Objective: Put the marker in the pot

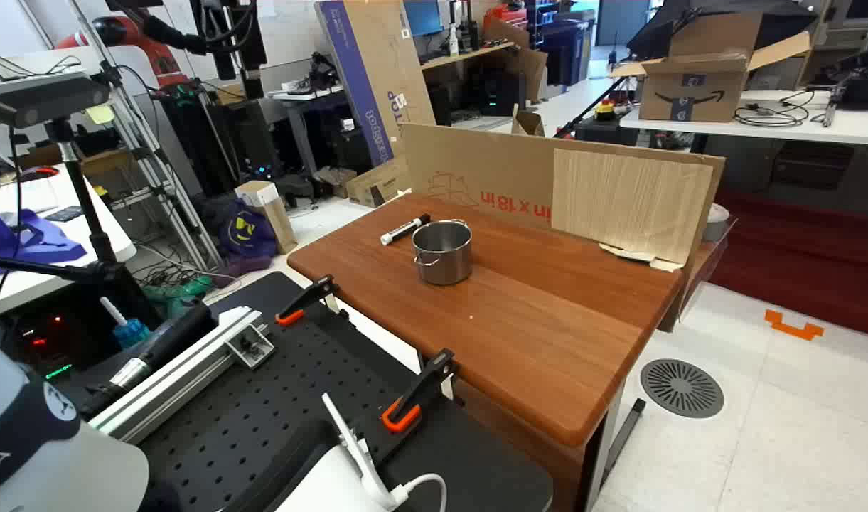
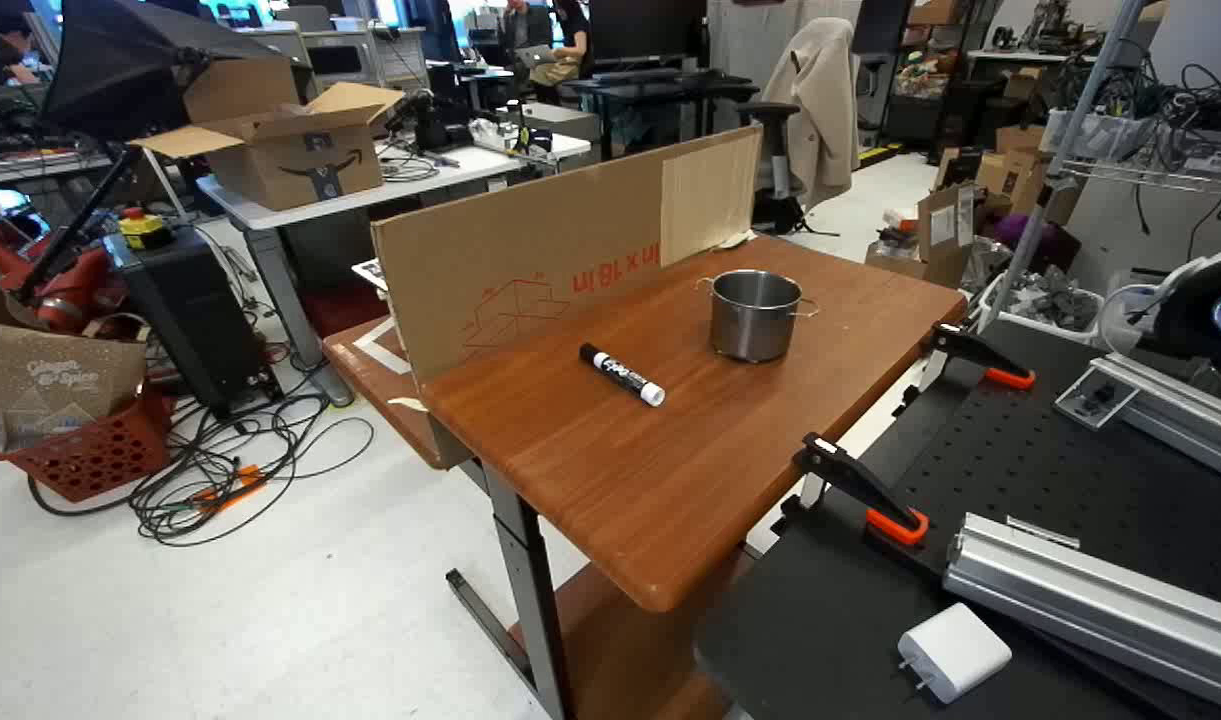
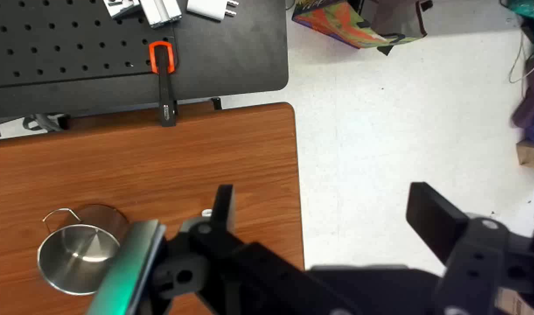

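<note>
Shiny steel, the pot (image 2: 750, 328) is stood upright on the desk (image 2: 570, 440), mouth up — likely so that a drop from above can be caught. To its left the marker (image 2: 622, 374) is laid flat, apart, presumably with finger room allowed around it. Its long axis is aligned near to far: dark cap (image 2: 590, 354) toward the cardboard (image 2: 540, 230), white end (image 2: 654, 395) toward the near side. The hand (image 3: 321, 192) is spread wide — nothing gripped.
</note>
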Tool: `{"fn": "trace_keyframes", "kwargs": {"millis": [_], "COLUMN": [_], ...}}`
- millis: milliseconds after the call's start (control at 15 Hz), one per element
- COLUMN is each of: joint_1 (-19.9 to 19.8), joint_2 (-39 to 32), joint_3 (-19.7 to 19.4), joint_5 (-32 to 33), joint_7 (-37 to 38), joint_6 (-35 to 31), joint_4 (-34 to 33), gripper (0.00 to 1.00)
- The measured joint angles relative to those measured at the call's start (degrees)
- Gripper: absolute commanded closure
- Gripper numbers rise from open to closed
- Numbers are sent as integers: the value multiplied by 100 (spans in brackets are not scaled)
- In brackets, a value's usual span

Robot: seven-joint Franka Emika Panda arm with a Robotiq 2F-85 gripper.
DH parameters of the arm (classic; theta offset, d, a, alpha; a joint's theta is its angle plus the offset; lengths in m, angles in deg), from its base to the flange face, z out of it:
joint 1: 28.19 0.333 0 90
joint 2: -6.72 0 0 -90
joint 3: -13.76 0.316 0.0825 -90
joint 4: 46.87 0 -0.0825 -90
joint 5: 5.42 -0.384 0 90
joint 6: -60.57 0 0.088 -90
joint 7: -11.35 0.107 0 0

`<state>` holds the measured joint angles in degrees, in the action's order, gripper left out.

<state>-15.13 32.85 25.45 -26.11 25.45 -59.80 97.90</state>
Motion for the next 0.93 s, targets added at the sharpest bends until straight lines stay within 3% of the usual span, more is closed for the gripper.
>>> {"fn": "trace_keyframes", "kwargs": {"millis": [400,667,933], "joint_1": [-23,-133,-369], "joint_2": [-197,-809,-1731], "joint_3": [48,103,116], "joint_5": [35,271,1023], "joint_7": [79,320,792], "joint_6": [-344,-1160,-2043], "joint_4": [-28,-228,-573], "gripper": [0,0,0]}}
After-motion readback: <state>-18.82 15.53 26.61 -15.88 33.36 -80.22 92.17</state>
